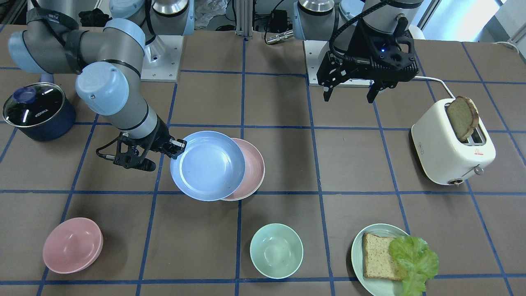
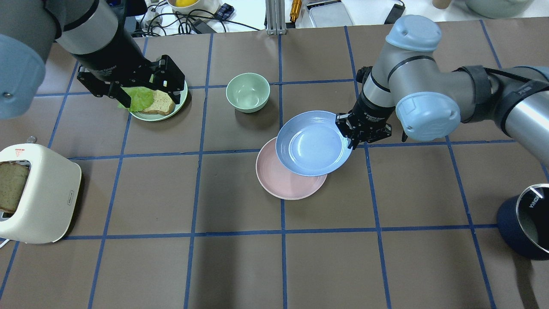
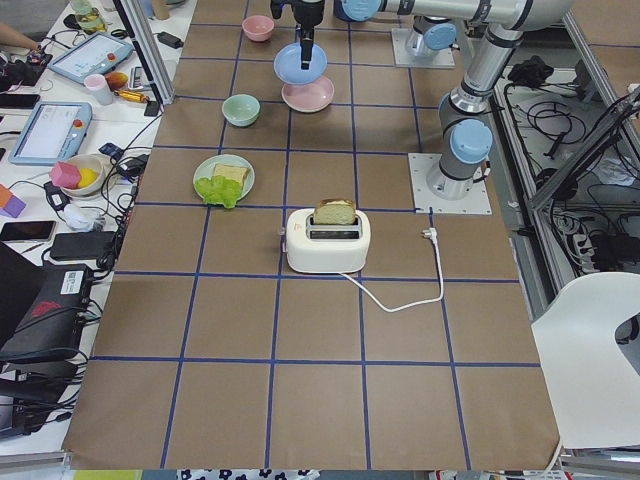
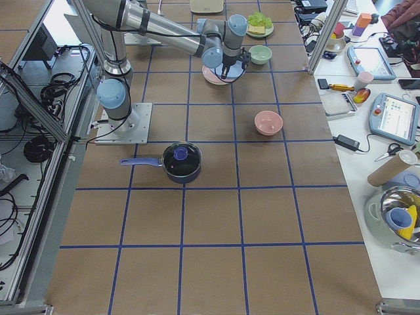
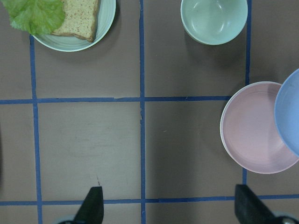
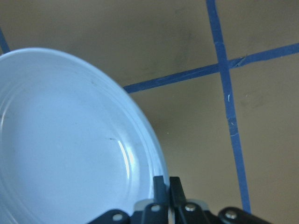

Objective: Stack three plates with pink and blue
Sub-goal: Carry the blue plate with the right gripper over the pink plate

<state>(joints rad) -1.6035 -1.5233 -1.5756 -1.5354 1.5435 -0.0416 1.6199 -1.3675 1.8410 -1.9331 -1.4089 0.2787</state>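
My right gripper [image 1: 176,148] is shut on the rim of the light blue plate [image 1: 207,165] and holds it a hand's length above the table. The wrist view shows the rim pinched between the fingers [image 6: 161,186]. The blue plate [image 2: 313,143] overlaps the pastel pink plate [image 2: 283,180], which lies flat on the table and is partly covered. My left gripper [image 1: 349,98] is open and empty, raised well above the table; in its wrist view the pink plate [image 5: 254,128] lies at the right. The cream-white plate is out of view.
A mint bowl [image 1: 276,250], a pink bowl [image 1: 72,245] and a pale green plate [image 1: 357,250] with bread and lettuce stand along the operators' side. A white toaster [image 1: 452,148] with bread is by the left arm. A dark lidded pot [image 1: 37,109] is by the right arm.
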